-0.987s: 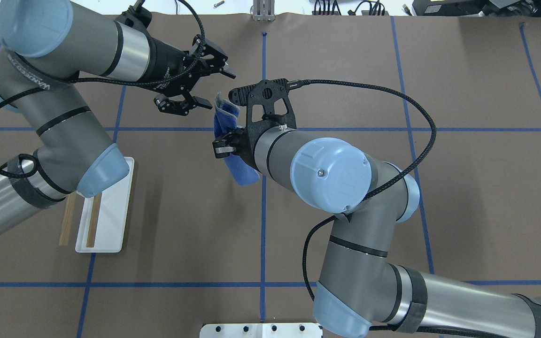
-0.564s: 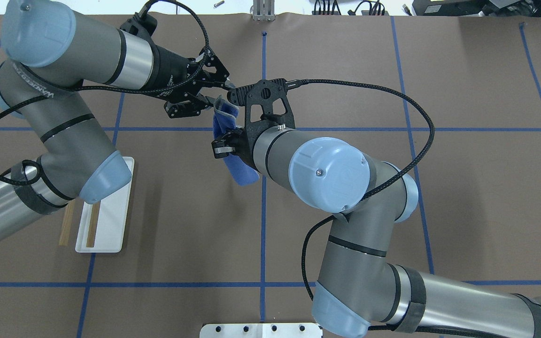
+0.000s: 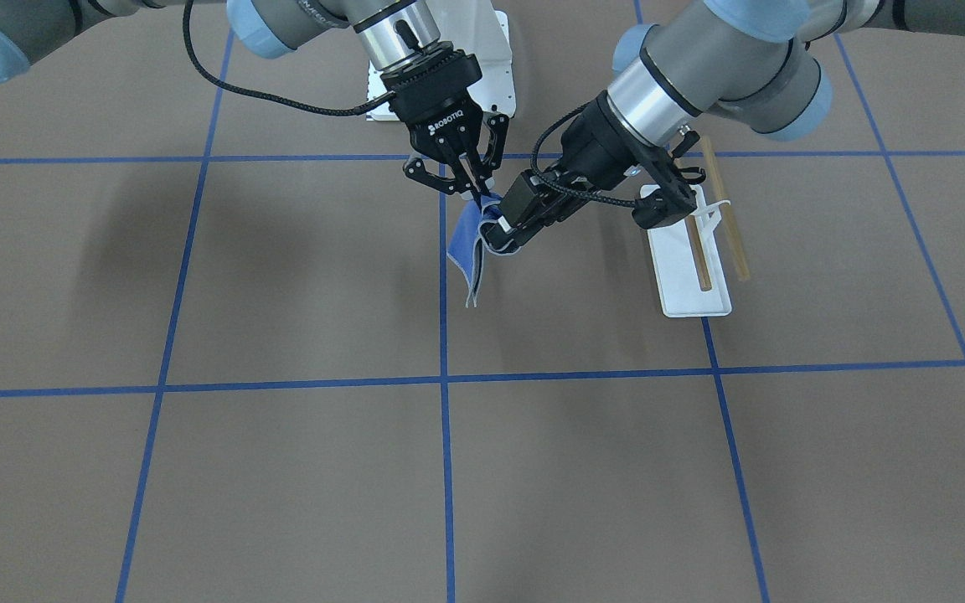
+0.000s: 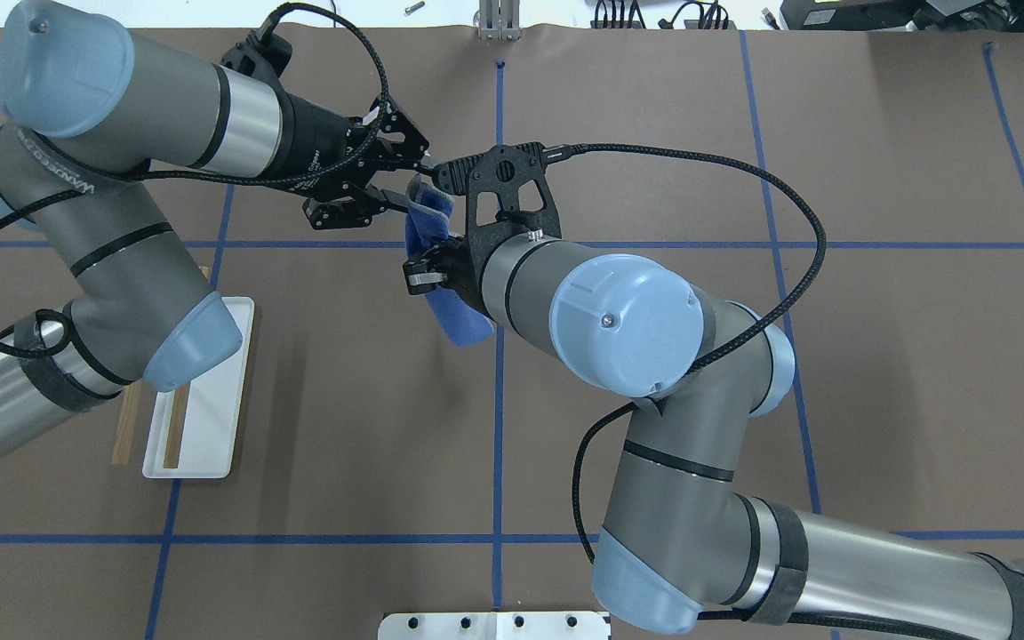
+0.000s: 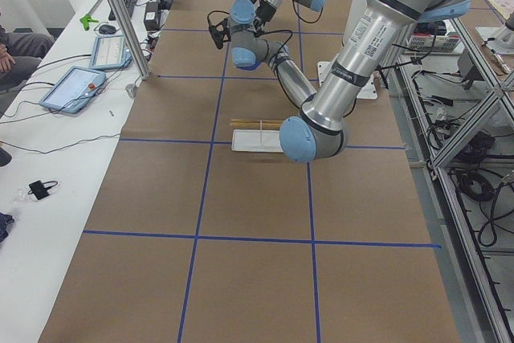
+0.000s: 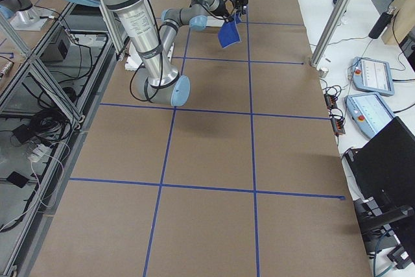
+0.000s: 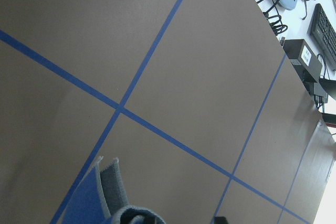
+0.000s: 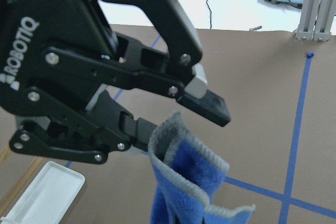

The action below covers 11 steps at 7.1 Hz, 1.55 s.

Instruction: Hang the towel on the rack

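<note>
My right gripper [image 3: 467,186] points down and is shut on the top edge of the blue towel [image 3: 466,248], which hangs folded in the air over the table's middle [image 4: 452,313]. My left gripper [image 4: 411,184] reaches in sideways. It is open, with its fingers on either side of the towel's upper corner [image 8: 178,129]; a gap shows at the upper finger [image 8: 207,103]. The rack [image 4: 196,400], a white base with two wooden dowels [image 3: 703,261], stands on the table under my left arm's elbow, apart from the towel.
The large white bolted pedestal [image 4: 494,625] sits at the robot's edge of the table. Blue tape lines [image 4: 499,427] cross the brown table cover. A metal frame post [image 4: 498,22] stands at the far edge. Tablets and cables lie on the side desk [image 5: 76,86].
My left gripper has stayed at the towel's upper corner, and its fingers have narrowed around it. My right gripper with the towel has barely moved.
</note>
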Tool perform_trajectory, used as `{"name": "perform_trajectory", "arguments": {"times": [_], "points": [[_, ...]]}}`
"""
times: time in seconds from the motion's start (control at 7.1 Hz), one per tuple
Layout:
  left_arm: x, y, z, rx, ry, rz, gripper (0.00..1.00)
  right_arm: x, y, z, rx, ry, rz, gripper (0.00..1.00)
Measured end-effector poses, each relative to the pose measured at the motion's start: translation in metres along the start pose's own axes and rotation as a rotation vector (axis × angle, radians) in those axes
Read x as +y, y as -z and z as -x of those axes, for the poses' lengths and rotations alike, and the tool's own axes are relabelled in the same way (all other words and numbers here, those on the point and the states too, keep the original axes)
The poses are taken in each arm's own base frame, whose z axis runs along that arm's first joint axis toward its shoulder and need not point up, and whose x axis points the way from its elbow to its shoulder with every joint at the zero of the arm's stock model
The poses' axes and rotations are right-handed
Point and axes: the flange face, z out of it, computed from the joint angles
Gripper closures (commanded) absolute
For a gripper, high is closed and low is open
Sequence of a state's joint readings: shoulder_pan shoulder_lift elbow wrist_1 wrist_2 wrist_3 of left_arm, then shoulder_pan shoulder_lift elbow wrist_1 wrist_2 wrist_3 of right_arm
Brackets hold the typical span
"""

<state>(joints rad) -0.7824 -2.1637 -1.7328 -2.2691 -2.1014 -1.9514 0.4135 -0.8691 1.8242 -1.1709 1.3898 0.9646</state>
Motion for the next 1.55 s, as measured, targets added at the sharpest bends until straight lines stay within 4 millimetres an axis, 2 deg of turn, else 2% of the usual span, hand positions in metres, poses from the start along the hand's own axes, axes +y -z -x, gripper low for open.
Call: {"name": "perform_trajectory", "arguments": {"times": [0.56, 0.7, 0.85, 0.99, 1.13, 1.55], "points": [[0.002, 0.003, 0.002, 0.003, -0.004, 0.004, 0.46, -0.005, 0.000, -0.004, 0.007, -0.002, -0.008, 1.00], [0.003, 0.003, 0.001, 0.004, -0.005, 0.004, 0.50, -0.006, 0.000, -0.004, 0.007, -0.002, -0.008, 1.00], [0.004, 0.002, 0.001, 0.005, -0.006, 0.005, 0.67, -0.006, 0.000, -0.004, 0.007, -0.003, -0.008, 1.00], [0.006, 0.001, 0.002, 0.005, -0.006, 0.009, 0.90, -0.006, 0.000, -0.004, 0.007, -0.003, -0.009, 1.00], [0.008, -0.001, 0.002, 0.004, -0.005, 0.013, 1.00, -0.006, 0.000, -0.004, 0.008, -0.002, -0.008, 1.00], [0.012, 0.002, 0.001, 0.011, -0.009, 0.018, 1.00, -0.006, 0.000, -0.006, 0.012, -0.006, -0.008, 1.00]]}}
